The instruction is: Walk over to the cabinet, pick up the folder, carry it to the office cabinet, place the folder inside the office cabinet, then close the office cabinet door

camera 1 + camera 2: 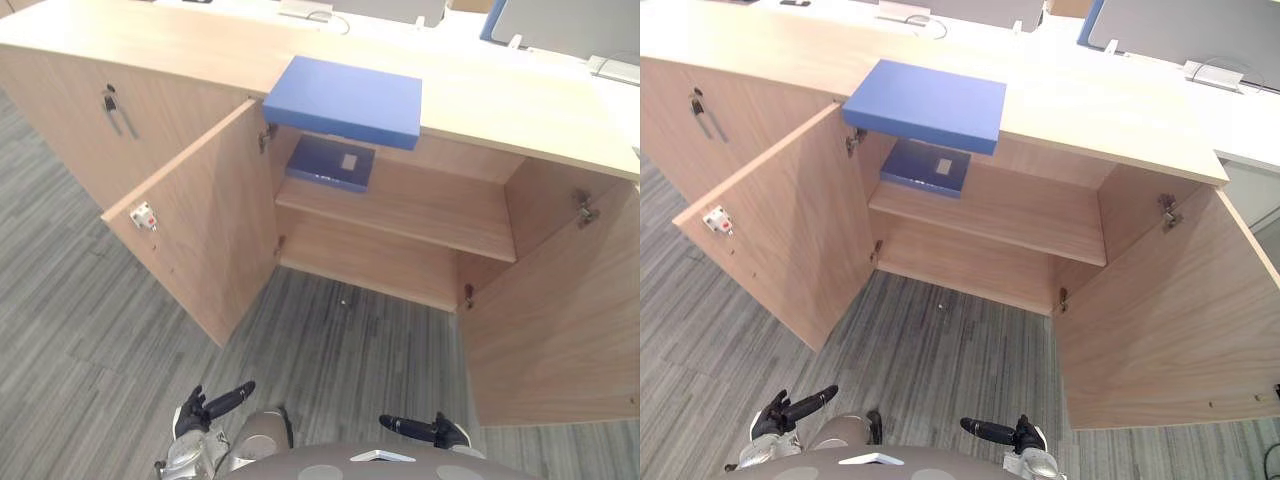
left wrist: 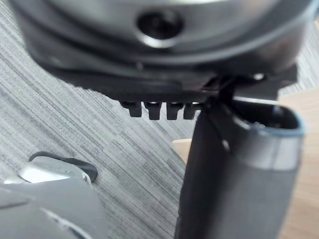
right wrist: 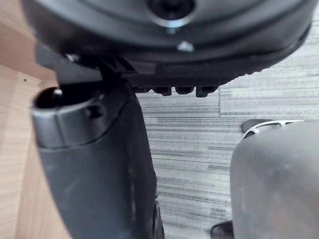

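A flat blue folder lies on the wooden cabinet top, its near edge jutting out over the open compartment. Below it, a darker blue folder with a pale label rests on the shelf inside the cabinet. Both cabinet doors stand wide open: the left door and the right door. My left hand and right hand hang low over the floor, well short of the cabinet, fingers relaxed and holding nothing. The left thumb and right thumb stand out straight.
A closed cabinet door with a metal handle is to the left of the open compartment. Grey striped carpet stretches between me and the cabinet. White desks with grey divider panels stand behind the cabinet.
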